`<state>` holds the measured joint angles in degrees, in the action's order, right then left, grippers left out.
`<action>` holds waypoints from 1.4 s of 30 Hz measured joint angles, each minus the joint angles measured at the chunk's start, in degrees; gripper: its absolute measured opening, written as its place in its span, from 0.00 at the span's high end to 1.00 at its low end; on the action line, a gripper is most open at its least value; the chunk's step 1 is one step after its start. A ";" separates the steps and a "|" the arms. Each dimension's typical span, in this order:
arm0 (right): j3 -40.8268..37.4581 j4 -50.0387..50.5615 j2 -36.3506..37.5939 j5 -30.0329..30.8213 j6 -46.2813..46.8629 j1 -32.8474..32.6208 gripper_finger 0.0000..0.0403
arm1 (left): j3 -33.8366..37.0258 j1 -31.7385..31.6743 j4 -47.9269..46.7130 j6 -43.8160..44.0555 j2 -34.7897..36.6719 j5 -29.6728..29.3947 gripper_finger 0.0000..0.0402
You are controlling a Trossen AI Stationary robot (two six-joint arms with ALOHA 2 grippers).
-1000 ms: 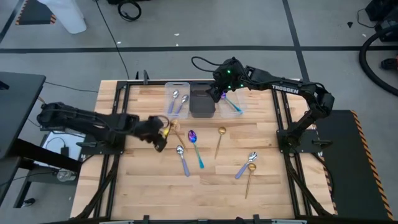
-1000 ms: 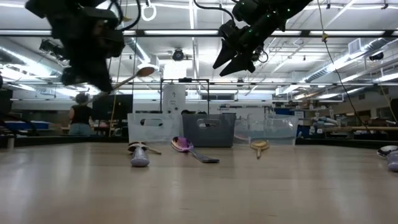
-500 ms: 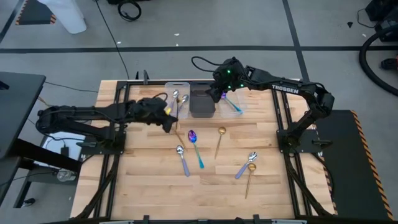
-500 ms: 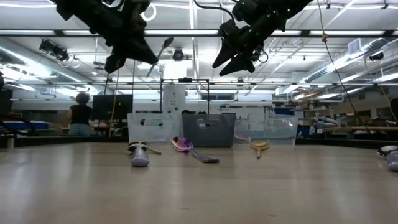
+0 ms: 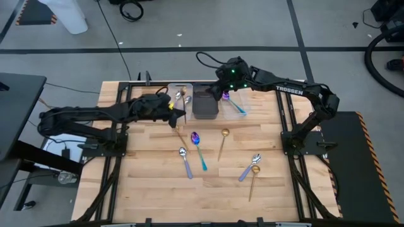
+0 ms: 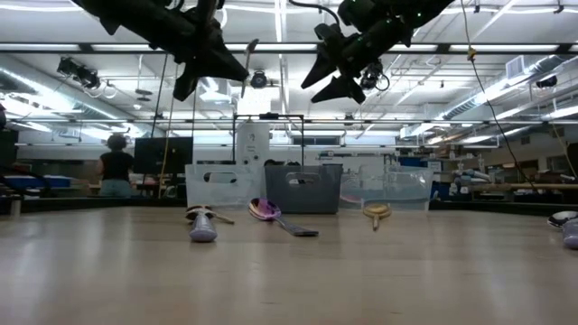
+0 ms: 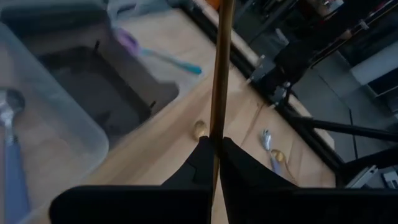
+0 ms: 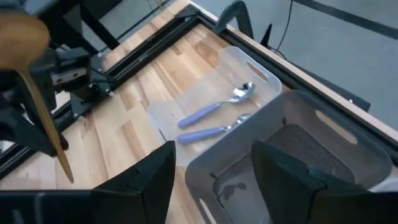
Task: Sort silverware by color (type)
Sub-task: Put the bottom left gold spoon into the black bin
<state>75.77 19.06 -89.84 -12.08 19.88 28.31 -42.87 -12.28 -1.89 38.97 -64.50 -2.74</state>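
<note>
My left gripper point(image 5: 174, 116) pinches the slim all-gold spoon point(image 7: 219, 74) by its handle, in the air beside the clear plastic bin point(image 5: 180, 85). A tilted release could drop it there instead of into the dark grey bin point(image 5: 206, 117), over which my right gripper point(image 8: 208, 177) hangs, jaws wide and empty. I count three bins, four lavender-handled spoons point(image 8: 208, 112), four gold, two teal-handled spoons point(image 5: 199, 151).

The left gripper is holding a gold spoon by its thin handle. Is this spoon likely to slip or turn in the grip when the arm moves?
Probably somewhat. The left gripper is shut on the gold spoon only along its narrow, smooth-looking handle, so it could pivot or slide. The handle shows straight, so it is likely stiff. It looks thin, thus probably light.
</note>
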 joint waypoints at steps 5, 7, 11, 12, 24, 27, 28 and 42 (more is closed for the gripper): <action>0.00 1.30 0.00 0.00 2.36 0.97 0.48 | -0.06 -0.53 0.89 2.16 -2.88 0.09 0.96; 0.00 2.78 0.00 -0.03 4.71 1.80 0.49 | -1.38 -0.83 0.70 1.34 -4.57 0.30 0.97; 0.00 6.22 0.00 -0.22 5.91 3.42 0.51 | -6.14 -2.07 -0.26 -2.14 -8.66 0.64 0.97; 0.00 6.41 0.00 -0.95 5.48 3.71 0.52 | -7.36 -2.49 -1.20 -2.81 -9.91 0.60 0.97; 0.00 0.08 0.00 -7.05 1.58 1.20 0.53 | -18.16 -8.42 -3.06 -2.55 -21.90 6.12 0.97; 0.00 -1.39 0.00 -5.19 2.51 0.05 0.52 | -19.09 -9.40 -3.00 -1.35 -22.87 6.14 0.97; 0.00 -1.89 0.00 -4.64 2.92 -0.15 0.52 | -19.45 -9.67 -2.81 -1.14 -23.14 6.14 0.97; 0.00 -9.97 0.00 -1.28 5.95 -1.59 0.52 | -20.64 -10.11 6.99 -2.60 -23.42 6.08 0.96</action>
<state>75.77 9.09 -89.84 -13.36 25.83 26.72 -63.51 -22.39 5.11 36.37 -87.92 3.34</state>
